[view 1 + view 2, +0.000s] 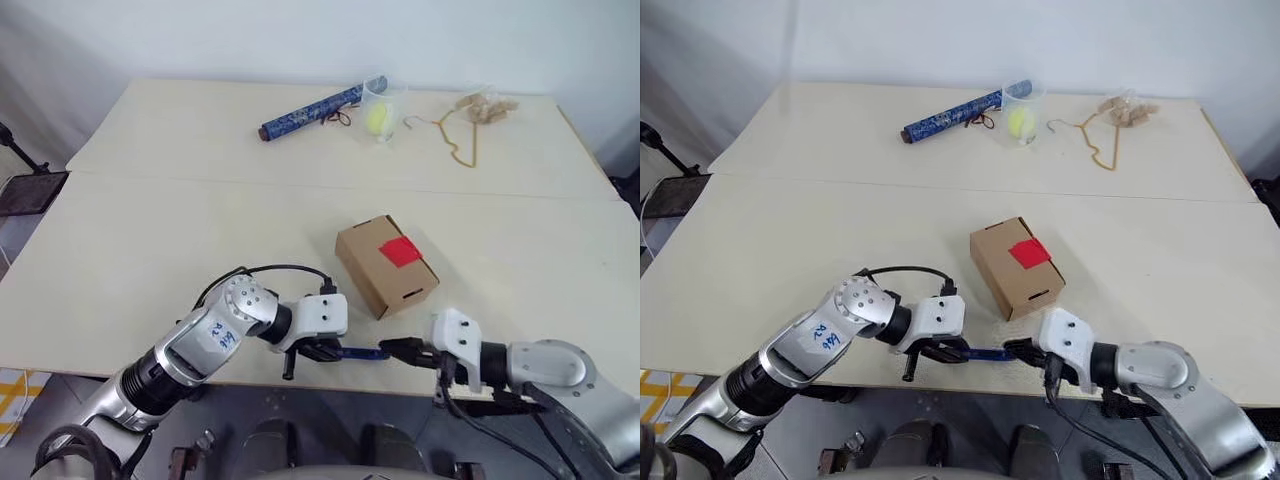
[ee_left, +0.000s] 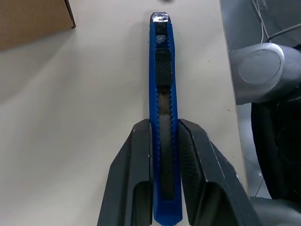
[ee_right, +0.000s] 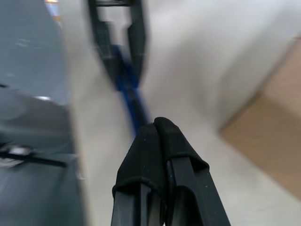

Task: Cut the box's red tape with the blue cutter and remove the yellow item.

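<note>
Left hand (image 2: 162,141) clamps the blue cutter (image 2: 162,84); right hand (image 3: 157,129) pinched closed near its tip.

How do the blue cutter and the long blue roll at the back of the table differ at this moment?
The blue cutter is slim, plain blue and clamped between the left gripper fingers at the table's near edge; the patterned roll is longer, thicker, mottled dark blue and lies free at the far side. The shut right gripper is near the cutter's tip; nothing touches the roll. Both are long and blue.
</note>
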{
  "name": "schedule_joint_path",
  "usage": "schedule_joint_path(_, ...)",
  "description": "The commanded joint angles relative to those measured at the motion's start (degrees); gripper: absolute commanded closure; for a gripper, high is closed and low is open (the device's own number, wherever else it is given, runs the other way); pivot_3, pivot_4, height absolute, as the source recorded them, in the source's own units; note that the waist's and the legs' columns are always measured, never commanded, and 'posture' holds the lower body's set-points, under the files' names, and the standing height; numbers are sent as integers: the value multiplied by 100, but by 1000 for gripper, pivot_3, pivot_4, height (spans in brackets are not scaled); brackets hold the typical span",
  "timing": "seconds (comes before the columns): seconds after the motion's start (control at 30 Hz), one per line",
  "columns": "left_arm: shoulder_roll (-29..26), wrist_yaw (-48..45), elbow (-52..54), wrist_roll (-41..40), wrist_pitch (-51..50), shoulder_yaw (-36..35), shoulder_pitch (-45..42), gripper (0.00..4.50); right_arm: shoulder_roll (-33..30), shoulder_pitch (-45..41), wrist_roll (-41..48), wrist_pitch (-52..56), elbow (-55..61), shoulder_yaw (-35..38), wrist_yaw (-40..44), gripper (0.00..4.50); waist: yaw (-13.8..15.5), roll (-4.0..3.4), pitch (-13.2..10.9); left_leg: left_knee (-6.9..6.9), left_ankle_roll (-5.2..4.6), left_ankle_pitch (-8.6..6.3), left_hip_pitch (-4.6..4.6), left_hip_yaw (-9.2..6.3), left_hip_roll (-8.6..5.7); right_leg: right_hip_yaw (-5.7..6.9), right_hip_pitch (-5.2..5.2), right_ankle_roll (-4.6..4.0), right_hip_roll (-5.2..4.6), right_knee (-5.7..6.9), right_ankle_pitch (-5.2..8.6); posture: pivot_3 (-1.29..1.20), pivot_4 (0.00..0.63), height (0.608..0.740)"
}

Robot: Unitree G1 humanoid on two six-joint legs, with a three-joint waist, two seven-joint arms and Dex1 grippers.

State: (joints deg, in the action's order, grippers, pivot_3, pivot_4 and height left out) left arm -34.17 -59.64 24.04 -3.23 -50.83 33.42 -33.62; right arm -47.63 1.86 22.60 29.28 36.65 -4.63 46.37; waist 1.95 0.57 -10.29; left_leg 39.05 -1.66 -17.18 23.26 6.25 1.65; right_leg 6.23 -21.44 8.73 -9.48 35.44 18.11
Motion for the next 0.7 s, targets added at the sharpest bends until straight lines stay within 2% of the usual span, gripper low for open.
schedule_joint_path(0.03,38,59,-30,-16,-227,184,-131,4077,-13,-193,-215,-134,-175,-216,145,4472,6,0,0,0,0,0,0,0,0,0,0,0,0,0,0,0,150,740)
schedule_joint_path(0.23,-35,37,106,-166,-426,205,-269,4077,-241,-199,-723,-938,-575,-379,614,4472,-4,0,0,0,-2,-2,2,1,0,2,-4,0,1,3,0,0,150,740)
schedule_joint_path(0.7,79,242,76,-92,-462,456,-399,4077,94,-323,-1198,-1577,-1110,-891,927,4472,-21,0,0,2,-2,-1,-1,1,0,1,0,0,1,6,0,0,150,740)
